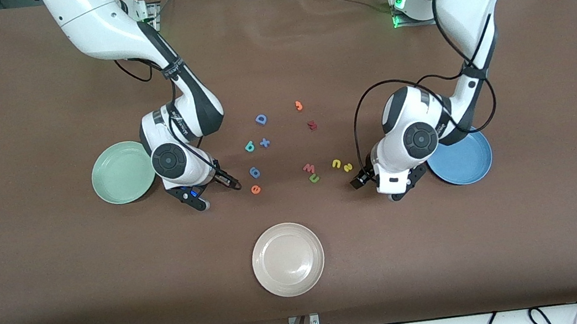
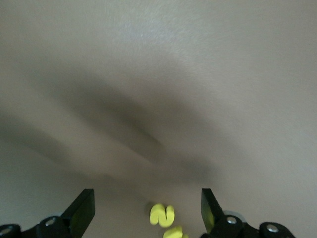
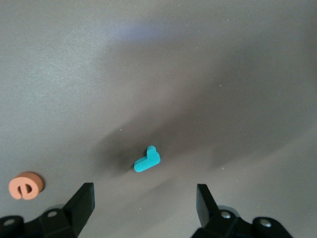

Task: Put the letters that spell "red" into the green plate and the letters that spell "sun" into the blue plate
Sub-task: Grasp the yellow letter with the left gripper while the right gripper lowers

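The green plate lies toward the right arm's end of the table, the blue plate toward the left arm's end. My right gripper hangs open and empty beside the green plate, low over the teal "r". The orange "e" is close by, and the teal "d" lies farther from the front camera. My left gripper is open beside the blue plate. On the table in its gap lies the yellow "s". The yellow arch and green arch are close by.
A cream-white plate sits nearest the front camera. Among the letters lie a blue D, a blue plus, a blue 6-like piece, a pink "w", a dark red piece and an orange piece.
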### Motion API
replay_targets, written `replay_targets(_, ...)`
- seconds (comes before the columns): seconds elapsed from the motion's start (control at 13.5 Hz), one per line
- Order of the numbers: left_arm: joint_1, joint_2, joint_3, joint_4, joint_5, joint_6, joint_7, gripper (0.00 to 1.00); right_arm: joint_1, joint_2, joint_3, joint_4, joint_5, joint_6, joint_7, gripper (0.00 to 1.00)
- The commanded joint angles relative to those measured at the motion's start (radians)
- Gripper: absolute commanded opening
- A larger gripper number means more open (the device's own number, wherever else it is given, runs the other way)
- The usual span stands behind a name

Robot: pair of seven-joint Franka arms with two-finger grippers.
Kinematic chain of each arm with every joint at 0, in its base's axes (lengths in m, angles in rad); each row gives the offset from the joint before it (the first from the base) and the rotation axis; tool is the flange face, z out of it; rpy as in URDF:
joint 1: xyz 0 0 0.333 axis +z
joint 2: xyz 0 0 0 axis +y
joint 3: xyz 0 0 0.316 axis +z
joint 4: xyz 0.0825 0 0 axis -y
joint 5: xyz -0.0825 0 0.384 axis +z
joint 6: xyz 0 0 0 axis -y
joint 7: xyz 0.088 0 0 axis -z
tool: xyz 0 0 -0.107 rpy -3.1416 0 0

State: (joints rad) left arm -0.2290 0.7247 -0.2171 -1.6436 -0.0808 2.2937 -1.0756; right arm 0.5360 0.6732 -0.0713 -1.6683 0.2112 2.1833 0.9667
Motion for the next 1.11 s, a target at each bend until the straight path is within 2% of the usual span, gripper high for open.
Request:
replay_targets(0.0, -0.044, 0.025, 0.013, 0.028, -0.014, 0.003, -0.078, 0.86, 0.007, -0.004, -0.005, -0.016, 0.019, 0.027, 0.006, 0.91)
replay_targets(0.07, -0.058, 0.044, 0.015, 0.028, -0.013, 0.022, -0.104, 0.78, 0.007, -0.003, -0.005, -0.016, 0.019, 0.029, 0.006, 0.87)
replay_targets(0.15, -0.070, 0.047, 0.015, 0.027, -0.013, 0.036, -0.121, 0.75, 0.007, 0.009, -0.005, -0.016, 0.019, 0.032, 0.006, 0.85)
replay_targets(0.44, -0.085, 0.055, 0.015, 0.019, 0.028, 0.036, -0.155, 0.73, 0.004, 0.012, -0.010, -0.034, 0.019, 0.046, -0.003, 0.84)
replay_targets(0.67, -0.092, 0.056, 0.015, 0.013, 0.085, 0.035, -0.190, 0.60, 0.002, 0.016, -0.010, -0.037, 0.017, 0.076, -0.005, 0.84)
replay_targets(0.74, -0.089, 0.056, 0.015, 0.013, 0.091, 0.035, -0.190, 0.52, 0.002, 0.017, -0.010, -0.037, 0.017, 0.076, -0.005, 0.84)
replay_targets(0.81, -0.090, 0.056, 0.013, 0.013, 0.092, 0.035, -0.190, 0.39, 0.002, 0.017, -0.010, -0.039, 0.017, 0.079, -0.005, 0.84)
replay_targets(0.96, -0.092, 0.056, 0.013, 0.013, 0.092, 0.030, -0.188, 0.10, 0.002, 0.016, -0.010, -0.042, 0.017, 0.085, -0.005, 0.73)
replay_targets(1.04, -0.092, 0.056, 0.013, 0.014, 0.093, 0.029, -0.185, 0.00, 0.002, 0.017, -0.010, -0.044, 0.017, 0.085, -0.006, 0.66)
